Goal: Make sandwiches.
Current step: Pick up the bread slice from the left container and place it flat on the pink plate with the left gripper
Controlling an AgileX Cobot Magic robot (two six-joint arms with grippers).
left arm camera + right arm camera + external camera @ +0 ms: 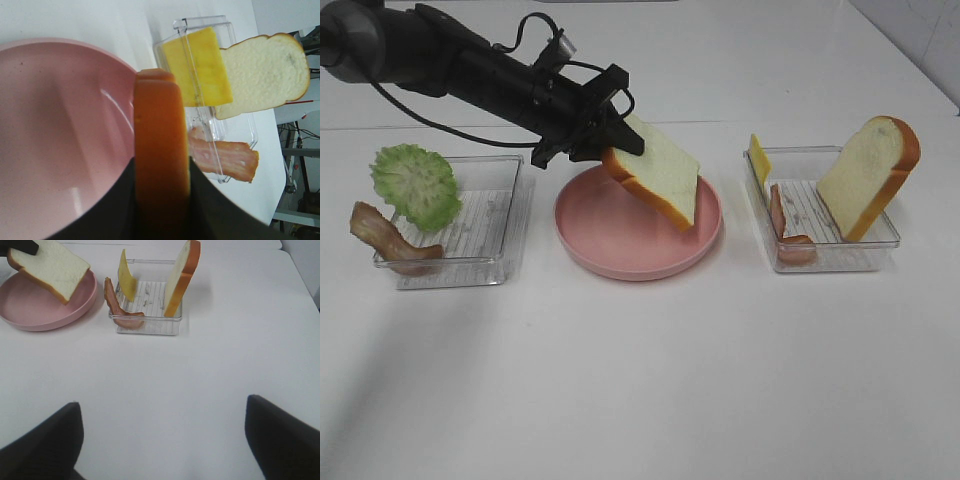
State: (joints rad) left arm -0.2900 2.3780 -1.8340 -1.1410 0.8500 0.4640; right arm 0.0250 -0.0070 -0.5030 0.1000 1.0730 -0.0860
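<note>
**Finding.** The left gripper [617, 150] is clamped on the crust edge of one bread slice [665, 178]. The slice hangs tilted from it, free end lowest, over the pink plate [582, 240] directly beneath the gripper. We cannot tell whether the low corner touches the plate; it looks just clear of it. The right gripper [165, 440] stands wide apart and holds nothing. It is well back from every item, over bare table [200, 380].

**Assessment.** We judge the step in hand to be laying the base slice, so the sandwich is barely begun. We advise lowering until the low corner meets the plate near its middle. The wrist should then level so the slice lies flat before the grip parts. Releasing at this tilt risks the slice tipping over or resting on the rim. The gripper should withdraw along the slice's plane so that it does not drag it.

**Condition of item.** The slice has a white face and an orange-brown crust. It looks thick and stiff, and we see no sag.

**Remaining parts.**
- Beyond the held slice's free end, a second bread slice [868, 175], cheese [759, 158] and a bacon strip [790, 240] stand in the cheese tray [830, 258].
- Behind the left gripper, on its arm side, lettuce [415, 185] sits in the lettuce tray [490, 250].
</note>
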